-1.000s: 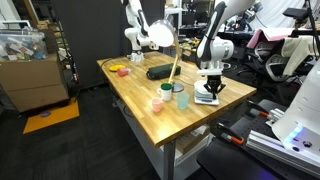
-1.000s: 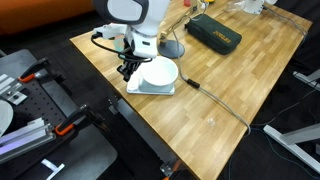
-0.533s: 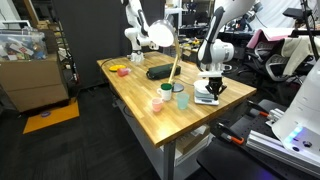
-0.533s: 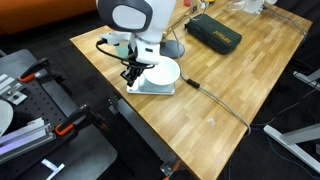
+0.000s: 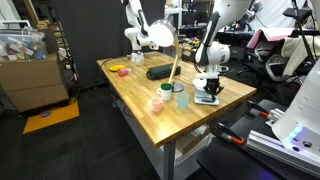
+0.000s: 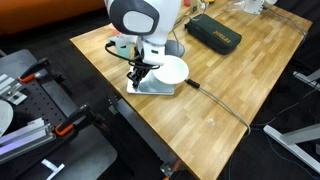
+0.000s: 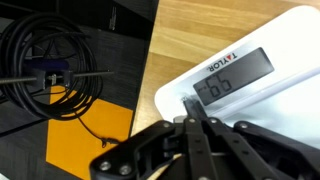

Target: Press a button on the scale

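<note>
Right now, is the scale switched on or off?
On. In the wrist view the display of the scale shows dark digits.

An exterior view sits far back, slightly above the desk [image 5: 140,100], facing one corner, whole top in frame. An exterior view is closer and high, angled steeply down on the scale [image 6: 172,70] end. Wrist view is very near, looking down past the jaws. All three share the scale.

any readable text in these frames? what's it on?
"TAYLOR": printed on the scale, just above its display.
"66": my best reading of the two display digits, which are tilted and uncertain.
Exterior views: nothing legible, everything is too small.
</note>
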`<state>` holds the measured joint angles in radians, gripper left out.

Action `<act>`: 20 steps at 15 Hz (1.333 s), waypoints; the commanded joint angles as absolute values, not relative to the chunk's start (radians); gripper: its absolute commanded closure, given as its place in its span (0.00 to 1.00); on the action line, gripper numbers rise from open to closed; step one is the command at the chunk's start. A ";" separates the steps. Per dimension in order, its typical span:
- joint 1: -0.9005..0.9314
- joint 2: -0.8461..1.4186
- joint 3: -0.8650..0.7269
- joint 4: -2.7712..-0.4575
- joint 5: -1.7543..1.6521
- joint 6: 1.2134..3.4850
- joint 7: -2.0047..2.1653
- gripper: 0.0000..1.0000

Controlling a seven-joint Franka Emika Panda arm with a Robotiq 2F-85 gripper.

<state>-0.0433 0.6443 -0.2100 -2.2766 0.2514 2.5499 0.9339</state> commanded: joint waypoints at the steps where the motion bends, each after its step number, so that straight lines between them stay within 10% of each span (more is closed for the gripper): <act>1: -0.038 0.664 -0.214 -2.255 0.251 2.534 0.942 1.00; 20: -0.045 0.622 -0.205 -2.318 0.271 2.555 0.945 1.00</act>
<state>-0.0327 0.6300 -0.2101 -2.3100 0.2532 2.5539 0.9501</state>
